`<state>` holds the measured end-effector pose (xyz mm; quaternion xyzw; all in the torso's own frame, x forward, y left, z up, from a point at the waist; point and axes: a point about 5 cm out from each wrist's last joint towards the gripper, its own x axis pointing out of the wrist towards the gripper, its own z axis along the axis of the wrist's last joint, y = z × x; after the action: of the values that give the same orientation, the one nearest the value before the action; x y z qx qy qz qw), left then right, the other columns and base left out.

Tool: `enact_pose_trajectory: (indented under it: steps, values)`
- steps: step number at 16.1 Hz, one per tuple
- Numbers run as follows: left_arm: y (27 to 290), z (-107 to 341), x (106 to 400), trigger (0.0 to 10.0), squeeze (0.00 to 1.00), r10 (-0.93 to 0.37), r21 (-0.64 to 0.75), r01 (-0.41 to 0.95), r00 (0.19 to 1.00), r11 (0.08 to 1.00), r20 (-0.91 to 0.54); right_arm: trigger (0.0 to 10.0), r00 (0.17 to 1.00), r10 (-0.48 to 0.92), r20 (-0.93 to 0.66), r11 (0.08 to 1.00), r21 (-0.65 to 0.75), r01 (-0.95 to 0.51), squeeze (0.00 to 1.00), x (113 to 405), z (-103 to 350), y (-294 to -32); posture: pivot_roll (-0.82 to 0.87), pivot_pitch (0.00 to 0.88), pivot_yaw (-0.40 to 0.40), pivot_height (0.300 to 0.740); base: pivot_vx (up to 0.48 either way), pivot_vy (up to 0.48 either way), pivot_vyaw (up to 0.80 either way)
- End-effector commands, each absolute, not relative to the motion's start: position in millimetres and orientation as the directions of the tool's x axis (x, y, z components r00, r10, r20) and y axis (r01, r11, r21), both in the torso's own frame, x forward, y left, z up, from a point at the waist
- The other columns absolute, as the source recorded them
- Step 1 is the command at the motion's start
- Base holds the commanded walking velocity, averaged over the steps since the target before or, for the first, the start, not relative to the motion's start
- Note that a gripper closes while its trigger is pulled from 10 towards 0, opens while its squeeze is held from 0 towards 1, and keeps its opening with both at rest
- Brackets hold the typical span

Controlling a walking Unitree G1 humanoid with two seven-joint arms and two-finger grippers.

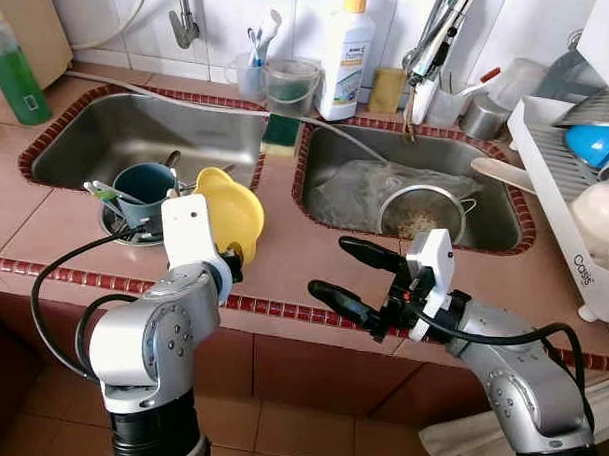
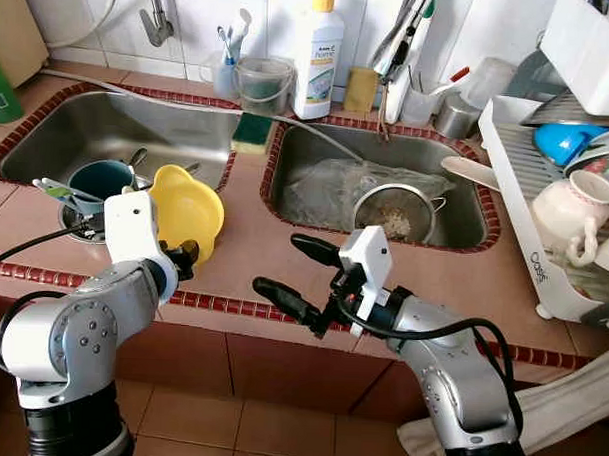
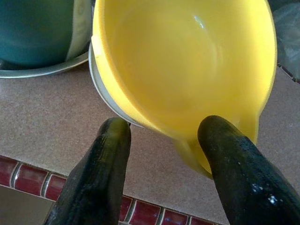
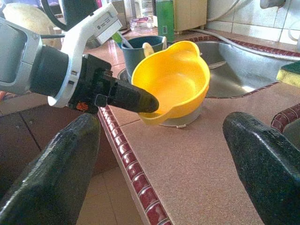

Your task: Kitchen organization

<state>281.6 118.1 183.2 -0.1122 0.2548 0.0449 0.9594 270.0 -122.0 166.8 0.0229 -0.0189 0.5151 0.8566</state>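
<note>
Gripping the yellow bowl [image 1: 228, 213] squarely by its spout, before lifting, looks wisest; it sits tilted on the counter [image 1: 304, 248] in front of the left sink. Left gripper [image 3: 164, 140] straddles that spout, fingers spread, touching nothing. Right gripper [image 1: 351, 275] hovers wide over the counter edge

bare counter [image 1: 284, 249] lies open between the yellow bowl [image 1: 231, 211] and the right sink [image 1: 416, 197]; a teal cup [image 1: 144, 190] crowds the bowl's left side.

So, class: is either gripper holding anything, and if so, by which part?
The left gripper straddles the near rim of the yellow bowl, one finger inside, one outside; whether it is clamped cannot be told. The right gripper is open over the counter, holding nothing.
</note>
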Motion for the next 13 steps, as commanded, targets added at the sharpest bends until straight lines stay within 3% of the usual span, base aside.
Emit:
enact_pose_trajectory:
  steps: [1, 13]
  values:
    - [107.6, 179.8, 279.3, 0.0, 0.00, 0.000, -0.236, -0.146, 0.850, 0.961, -0.526, 10.0, 0.467, 0.882, 0.064, 0.468, -0.004, -0.884, 0.00, 268.5, 171.9, -120.2, -0.11, 0.101, -0.027, 0.740, 0.000, 0.000, 0.00]
    - [106.9, 182.5, 279.4, 0.0, 0.00, -0.019, -0.251, -0.130, 0.856, 0.959, -0.517, 10.0, 0.473, 0.879, 0.059, 0.475, -0.009, -0.880, 0.00, 269.4, 171.5, -120.6, -0.11, 0.100, -0.026, 0.740, 0.000, 0.000, 0.00]
